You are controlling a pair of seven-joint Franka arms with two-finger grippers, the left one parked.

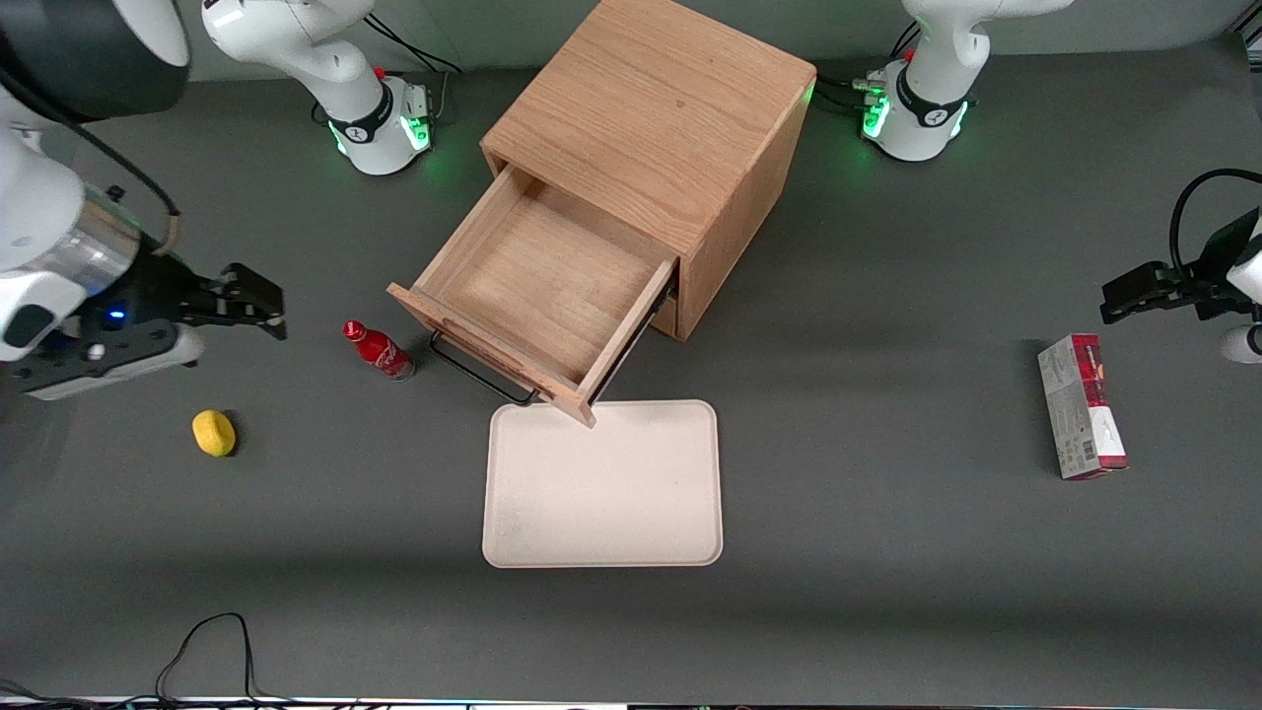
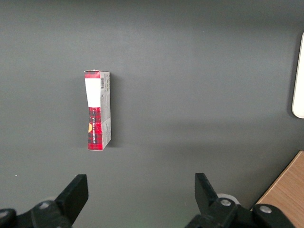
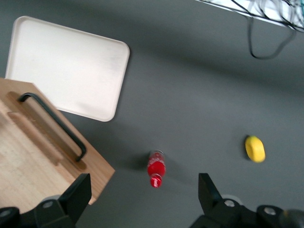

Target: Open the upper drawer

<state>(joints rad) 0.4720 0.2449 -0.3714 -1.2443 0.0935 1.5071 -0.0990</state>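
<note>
The light oak cabinet (image 1: 656, 108) stands at the middle of the table. Its upper drawer (image 1: 537, 286) is pulled far out and its shallow wooden tray is bare. The black bar handle (image 1: 473, 380) sits on the drawer's wood-grain front, facing the front camera. The lower drawer is hidden under it. My gripper (image 1: 258, 301) is open and empty, raised above the table toward the working arm's end, apart from the drawer. In the right wrist view the gripper (image 3: 142, 192) hangs over bare table beside the drawer front (image 3: 47, 152) and its handle (image 3: 52, 123).
A red bottle (image 1: 380, 352) (image 3: 156, 168) lies between my gripper and the handle. A yellow object (image 1: 214, 433) (image 3: 255, 148) lies nearer the front camera. A cream tray (image 1: 603, 483) (image 3: 69, 66) lies in front of the drawer. A red box (image 1: 1080, 406) (image 2: 97, 110) lies toward the parked arm's end.
</note>
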